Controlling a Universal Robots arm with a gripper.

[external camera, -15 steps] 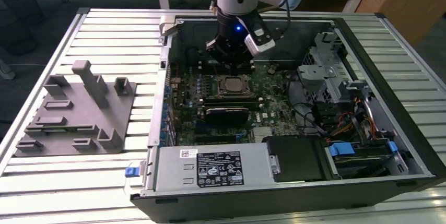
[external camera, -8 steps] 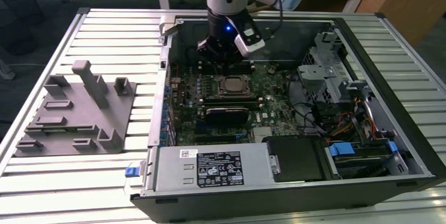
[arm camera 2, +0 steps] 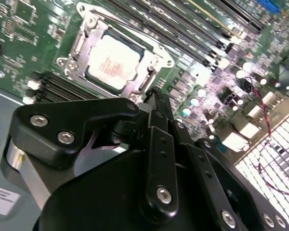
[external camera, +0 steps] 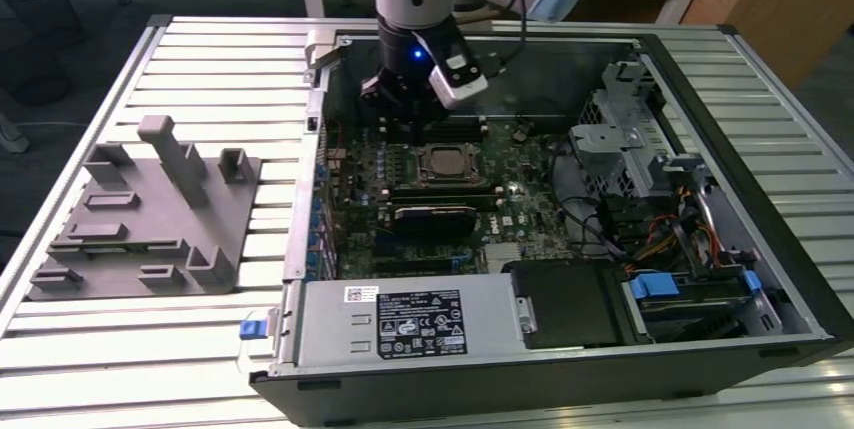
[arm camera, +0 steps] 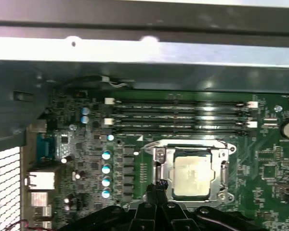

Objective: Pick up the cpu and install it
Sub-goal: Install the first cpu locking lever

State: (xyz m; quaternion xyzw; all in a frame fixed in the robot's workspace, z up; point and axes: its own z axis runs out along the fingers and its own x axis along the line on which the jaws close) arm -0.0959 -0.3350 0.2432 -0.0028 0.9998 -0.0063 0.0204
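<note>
Open computer case (external camera: 747,79) lies on its side on a slatted metal desk (external camera: 200,49), motherboard (external camera: 521,199) facing up. The cpu (arm camera 2: 114,61) sits flat in its socket, pale silver top showing, metal socket frame (arm camera 2: 82,45) around it; also seen in the first wrist view (arm camera: 192,177) and, small, in the exterior view (external camera: 442,162). The pincer (external camera: 407,119) hangs inside the case just beside the socket, on the side toward the case's far wall, its black fingers (arm camera 2: 159,139) drawn together to a point with nothing between them, clenched empty; tips in the first wrist view (arm camera: 156,190) are next to the socket's edge, and whether they touch the board cannot be told. Around the socket: rows of dark memory slots (arm camera: 180,115) between it and the case wall, a column of small round capacitors (arm camera: 106,173), and a black ribbed module (external camera: 434,217) on the nearer side. In the case also a grey power supply box (external camera: 400,321), a drive cage (external camera: 621,119) and bundled cables (external camera: 674,239) toward the exterior view's right. On the desk at the exterior view's left, well apart from the case, a grey plastic block with upright posts (external camera: 140,214).
</note>
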